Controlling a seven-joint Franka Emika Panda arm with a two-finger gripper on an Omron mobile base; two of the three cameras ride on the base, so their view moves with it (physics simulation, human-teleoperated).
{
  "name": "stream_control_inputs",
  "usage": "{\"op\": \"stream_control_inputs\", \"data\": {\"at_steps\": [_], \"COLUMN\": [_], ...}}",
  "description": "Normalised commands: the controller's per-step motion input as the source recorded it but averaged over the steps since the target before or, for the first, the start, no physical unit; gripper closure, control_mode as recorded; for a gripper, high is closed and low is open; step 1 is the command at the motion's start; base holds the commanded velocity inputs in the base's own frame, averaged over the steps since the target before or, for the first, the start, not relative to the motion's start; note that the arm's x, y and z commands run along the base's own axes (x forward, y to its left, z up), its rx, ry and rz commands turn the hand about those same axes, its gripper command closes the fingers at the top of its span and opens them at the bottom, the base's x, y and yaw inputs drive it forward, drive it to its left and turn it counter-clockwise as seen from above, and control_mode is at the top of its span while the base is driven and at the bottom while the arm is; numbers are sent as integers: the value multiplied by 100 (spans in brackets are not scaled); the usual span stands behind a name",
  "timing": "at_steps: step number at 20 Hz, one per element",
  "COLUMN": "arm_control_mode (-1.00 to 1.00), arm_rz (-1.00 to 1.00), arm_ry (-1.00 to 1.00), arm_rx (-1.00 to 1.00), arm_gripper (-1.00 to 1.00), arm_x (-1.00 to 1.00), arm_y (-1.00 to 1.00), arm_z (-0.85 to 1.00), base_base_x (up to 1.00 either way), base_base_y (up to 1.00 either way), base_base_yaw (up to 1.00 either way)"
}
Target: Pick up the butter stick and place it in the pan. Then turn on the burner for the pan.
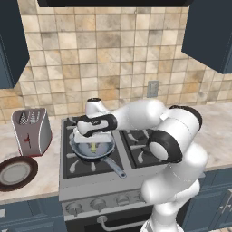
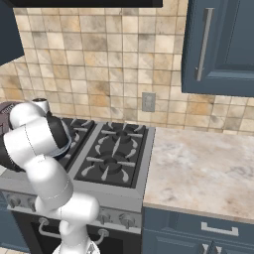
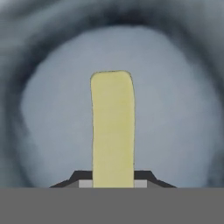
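The butter stick (image 3: 112,129) runs up the middle of the hand view, a thin pale-yellow bar with its lower end clamped between the two dark finger tips (image 3: 144,177) at the bottom of the frame, so the gripper (image 3: 113,183) is closed on it by one end. It looks light and easy to carry, but butter is soft and greasy, so I judge that a hard squeeze would dent it and a loose one could let it slide; a hold across the narrow sides near the middle would steady it better than this end grip. Behind it, the grey-blue inside of the pan (image 3: 175,109) spreads across the frame, its dark rim curving along the top. In the left base view the yellow bar (image 1: 93,147) hangs under the hand at centre left, just over the pan (image 1: 81,151), whose handle points toward the lower right, on the front-left burner (image 1: 68,156) of the stove (image 1: 90,190). A toaster (image 1: 31,131) and a brown plate (image 1: 16,172) sit at the far left.
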Motion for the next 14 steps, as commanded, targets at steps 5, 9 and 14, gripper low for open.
{"op": "stream_control_inputs", "data": {"at_steps": [5, 9, 14], "arm_control_mode": [-100, -100, -100], "arm_rz": [0, 0, 0], "arm_ry": [0, 0, 0], "arm_rx": [0, 0, 0], "arm_gripper": [100, 100, 100], "arm_x": [6, 9, 6], "arm_y": [3, 0, 0], "arm_z": [-11, -18, -18], "base_base_x": [0, 0, 0], "base_base_y": [0, 0, 0], "base_base_yaw": [0, 0, 0]}}
